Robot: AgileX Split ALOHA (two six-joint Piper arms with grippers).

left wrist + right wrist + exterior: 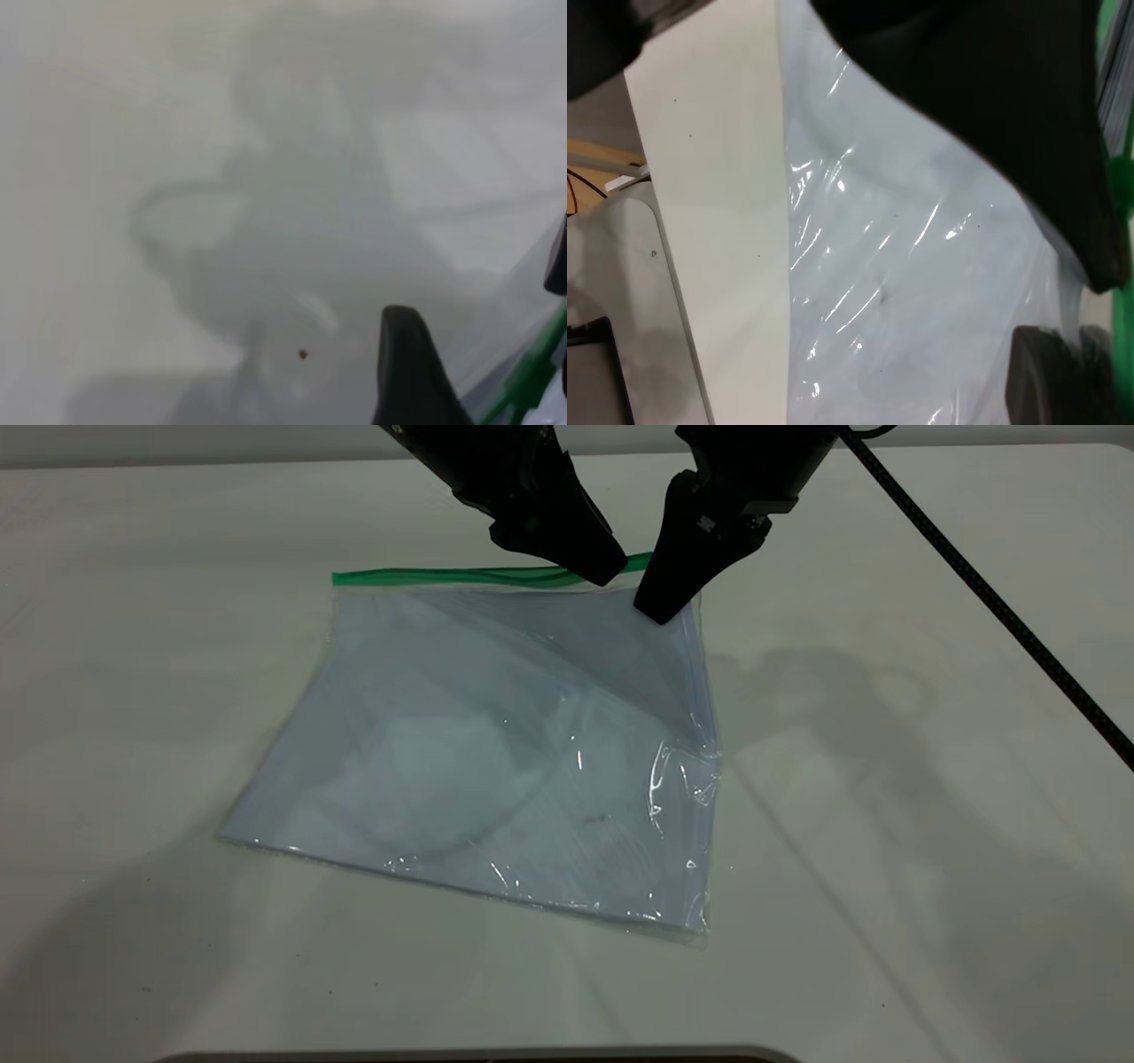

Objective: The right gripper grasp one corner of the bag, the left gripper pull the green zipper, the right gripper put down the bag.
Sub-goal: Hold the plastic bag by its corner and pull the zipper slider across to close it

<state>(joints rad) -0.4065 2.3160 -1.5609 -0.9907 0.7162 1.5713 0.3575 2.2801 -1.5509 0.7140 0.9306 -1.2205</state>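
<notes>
Flat clear plastic bag [496, 753] mid-table, green-strip corner [682, 580] lifted toward far edge, pinched by right gripper [660, 607]. Left gripper [602, 567] closing on green zipper [443, 576]; pull, put-down remain.

Both end effectors, left [602, 567] and right [660, 607], meet the bag's [496, 753] green zipper [443, 576].

Two black arms are seen reaching down side by side from the far edge of the scene, their tips angled toward each other. The left gripper [607, 567] is tilted toward its partner, its wedge-like fingers [412, 372] still apart but closing. The right gripper [660, 607], just beside it, is held steeply downward, its tapered tip set slightly lower than the left one's. A black cable [992, 598] is trailed away from the right arm, on the side away from the left gripper.
</notes>
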